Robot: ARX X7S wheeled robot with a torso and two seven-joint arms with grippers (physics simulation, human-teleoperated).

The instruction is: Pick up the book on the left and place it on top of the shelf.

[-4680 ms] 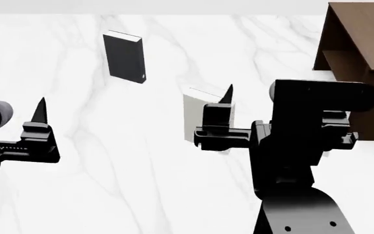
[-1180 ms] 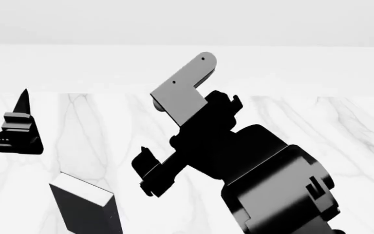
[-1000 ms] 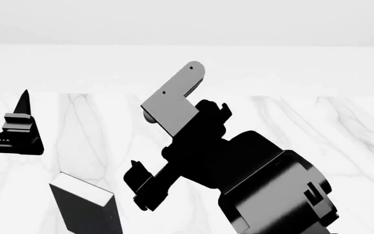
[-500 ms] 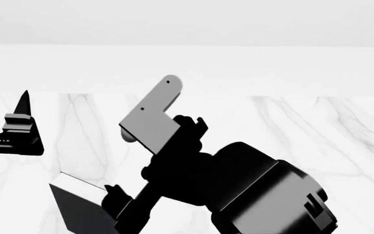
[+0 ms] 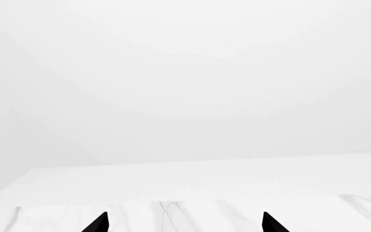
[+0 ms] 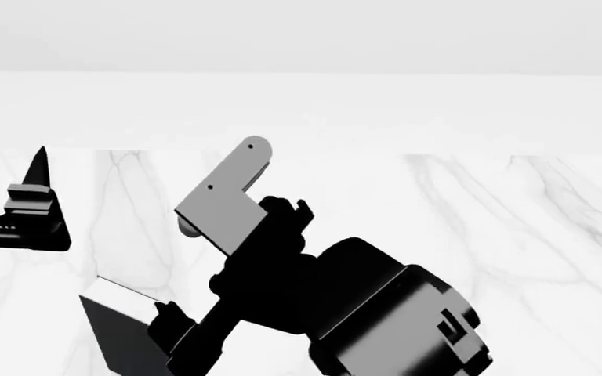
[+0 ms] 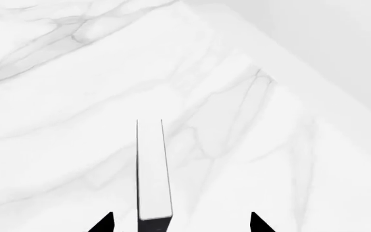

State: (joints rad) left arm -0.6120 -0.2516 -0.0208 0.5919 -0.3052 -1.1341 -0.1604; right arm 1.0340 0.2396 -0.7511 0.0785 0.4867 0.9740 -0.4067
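Observation:
The black book (image 6: 121, 338) with white page edges stands on the marble table (image 6: 510, 235) at the lower left of the head view, partly hidden by my right arm. In the right wrist view its white page edge (image 7: 153, 169) runs ahead of my fingertips, nearer one of them. My right gripper (image 7: 180, 223) is open and still short of the book; in the head view it (image 6: 181, 352) hangs just right of the book. My left gripper (image 6: 38, 188) is open and empty at the far left, also seen in its wrist view (image 5: 183, 223). The shelf is out of view.
The white marble table top (image 5: 172, 215) ends at a far edge with a plain white wall (image 6: 301, 39) behind it. No other books show in these views.
My right arm has swung down and to the left towards the book and now covers part of it. The left arm has not moved.

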